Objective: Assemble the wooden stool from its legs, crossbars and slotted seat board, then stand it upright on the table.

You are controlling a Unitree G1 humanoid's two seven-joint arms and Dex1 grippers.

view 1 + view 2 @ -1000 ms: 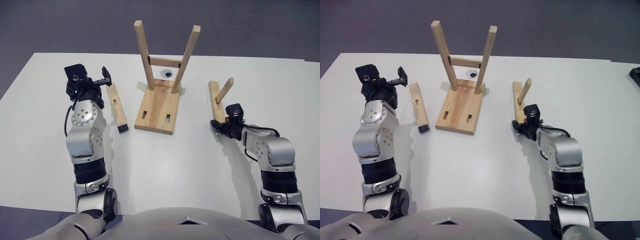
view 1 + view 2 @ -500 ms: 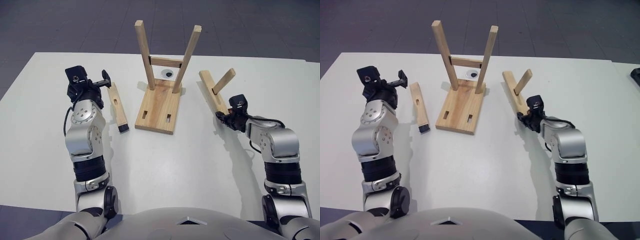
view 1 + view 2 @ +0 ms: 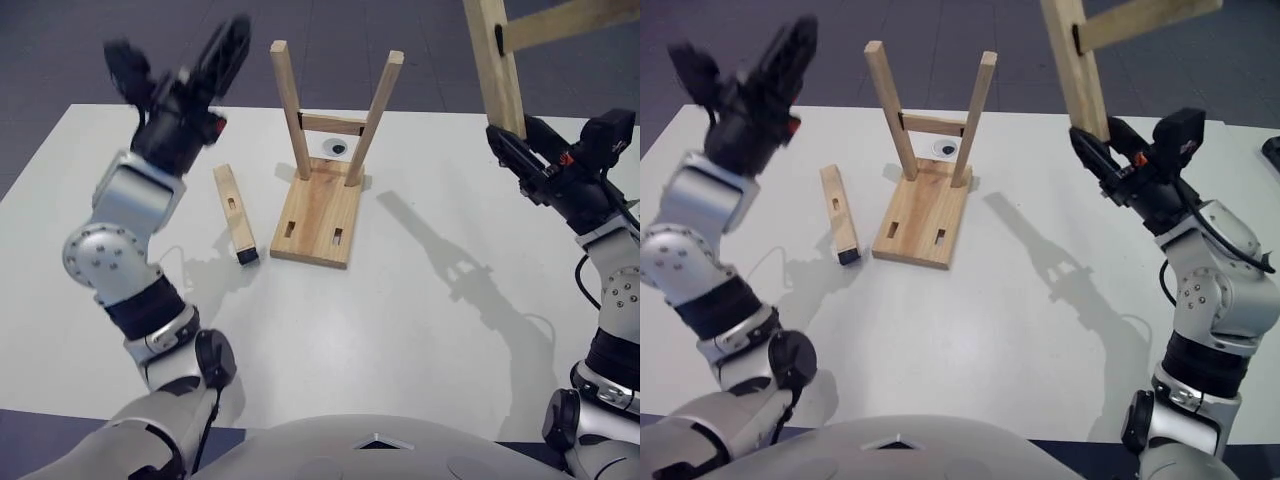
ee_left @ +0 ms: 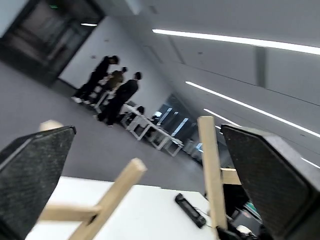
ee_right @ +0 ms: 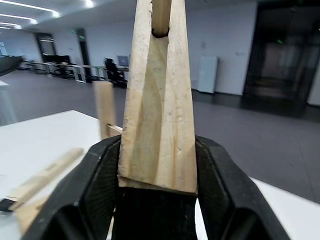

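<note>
**Right gripper holds a leg in the air, left one is open**

The left gripper point(image 3: 175, 62) hangs in the air at 10 o'clock of the board point(image 3: 315, 210), fingers wide apart and grasping nothing. A loose leg point(image 3: 233, 213) lies flat on the table point(image 3: 420, 300) at 9 o'clock, just beside the board. Two legs point(image 3: 288, 105) and a crossbar point(image 3: 330, 124) stand on the board's far end. At 2 o'clock, the right gripper point(image 3: 516, 140) is clenched on a raised leg point(image 3: 497, 60) with a second crossbar point(image 3: 570, 22).

Strip lamps point(image 4: 235, 39) on the ceiling give even overhead light, and the white table point(image 3: 400, 330) is uniformly bright. Right of the seat board point(image 3: 315, 210), the raised leg assembly point(image 3: 497, 60) and its arm cast a crisp dark shadow. A softer grey shadow lies left of the board. The left gripper point(image 3: 178, 60) is blurred. The floor beyond is dim.
</note>
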